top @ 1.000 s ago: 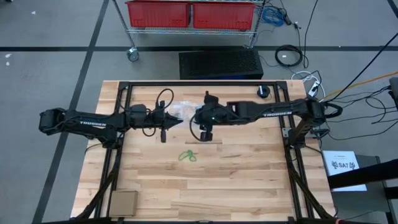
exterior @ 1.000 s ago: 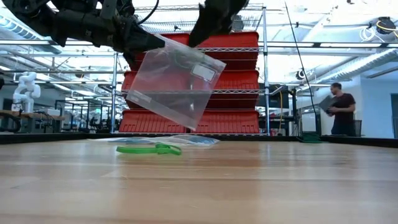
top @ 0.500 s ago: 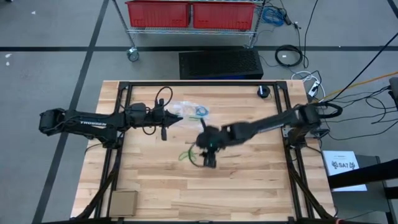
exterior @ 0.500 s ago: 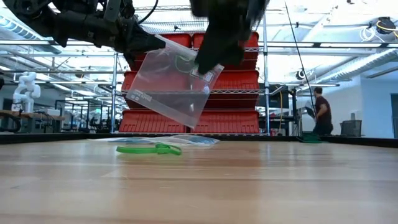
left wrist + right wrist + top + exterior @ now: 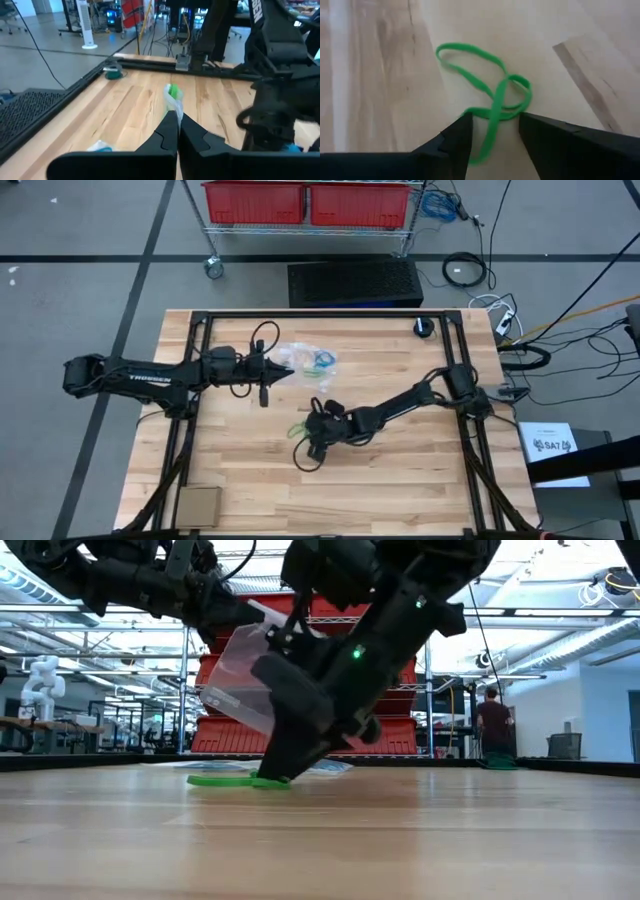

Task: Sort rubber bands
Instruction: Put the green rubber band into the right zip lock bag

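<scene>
On pale wood grain, thin green rubber bands (image 5: 492,95), looped, twisted flat

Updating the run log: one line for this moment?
left gripper: shut on clear bag, raised | right gripper: jaws open astride green rubber bands on table
</scene>
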Controlling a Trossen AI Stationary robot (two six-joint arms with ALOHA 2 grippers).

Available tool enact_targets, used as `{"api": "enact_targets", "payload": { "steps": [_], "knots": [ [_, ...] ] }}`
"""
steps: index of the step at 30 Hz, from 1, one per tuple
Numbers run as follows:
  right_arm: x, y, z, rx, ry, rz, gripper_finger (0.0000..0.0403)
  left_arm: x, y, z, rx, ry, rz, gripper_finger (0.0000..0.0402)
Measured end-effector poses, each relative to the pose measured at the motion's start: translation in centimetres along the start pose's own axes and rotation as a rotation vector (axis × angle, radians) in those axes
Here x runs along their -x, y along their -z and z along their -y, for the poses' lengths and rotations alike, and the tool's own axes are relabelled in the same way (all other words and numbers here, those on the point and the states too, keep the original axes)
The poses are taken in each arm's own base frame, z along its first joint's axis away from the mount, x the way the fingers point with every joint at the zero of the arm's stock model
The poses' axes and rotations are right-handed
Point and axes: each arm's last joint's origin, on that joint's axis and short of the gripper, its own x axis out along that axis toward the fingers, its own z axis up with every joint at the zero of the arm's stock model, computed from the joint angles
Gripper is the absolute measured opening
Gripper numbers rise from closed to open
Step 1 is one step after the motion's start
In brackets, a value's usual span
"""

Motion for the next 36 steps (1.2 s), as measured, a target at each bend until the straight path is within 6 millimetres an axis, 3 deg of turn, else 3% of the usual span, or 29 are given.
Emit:
{"api": "enact_targets", "payload": {
  "steps": [3,6,8,13,17,21,27,30,36],
  "knots": [
    [-0.1,0.0,0.1,-0.031,0.008,-0.001,0.0112,0.0,0.2,0.0,0.001,0.0,-0.022,0.0],
    [0.2,0.0,0.0,-0.035,0.006,-0.003,0.0033,0.0,0.3,0.0,0.001,0.002,-0.032,0.0],
    [0.8,0.0,-0.3,-0.027,-0.013,-0.013,0.0012,0.0,0.3,0.1,0.001,0.011,-0.031,0.0],
    [4.5,-1.5,-1.2,-0.018,-0.053,0.015,0.0003,0.0,0.3,0.1,-0.006,0.022,-0.031,0.0],
    [7.7,-3.0,-0.7,0.002,-0.012,0.064,0.0002,0.0,0.3,0.1,-0.007,0.038,-0.034,0.0],
    [12.0,-5.2,0.1,0.05,0.085,0.201,0.0001,0.0,0.4,0.2,-0.006,0.062,-0.037,0.0],
    [16.7,-7.5,1.6,0.179,0.284,0.372,0.0001,0.0,0.4,0.3,-0.005,0.069,-0.047,0.0],
    [17.6,-8.0,2.2,0.233,0.334,0.393,0.0,0.0,0.4,0.4,-0.005,0.07,-0.047,0.0],
    [16.9,-8.7,3.0,0.289,0.36,0.394,0.0,0.0,0.4,0.4,0.002,0.085,-0.041,0.0]
  ]
}}
